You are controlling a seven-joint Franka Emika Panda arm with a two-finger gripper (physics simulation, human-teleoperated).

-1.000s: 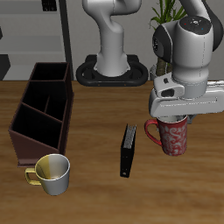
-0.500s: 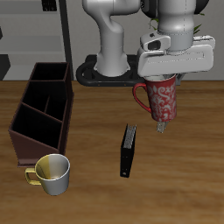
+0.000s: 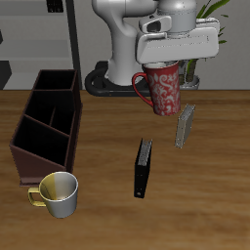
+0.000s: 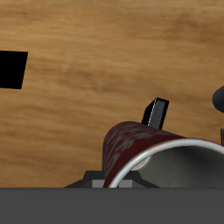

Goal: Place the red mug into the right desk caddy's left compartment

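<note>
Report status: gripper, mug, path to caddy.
Gripper shut on red mug, mug airborne above table. Left desk caddy open, nothing inside visible. Black book upright below the route; cream mug at caddy's front.

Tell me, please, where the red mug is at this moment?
In the exterior view, the red mug hangs in the gripper, clear of the table, farther back than the black book and well apart from the desk caddy.

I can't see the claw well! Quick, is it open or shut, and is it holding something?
Gripper: shut on the red mug, which hangs in the air above the table.
</note>
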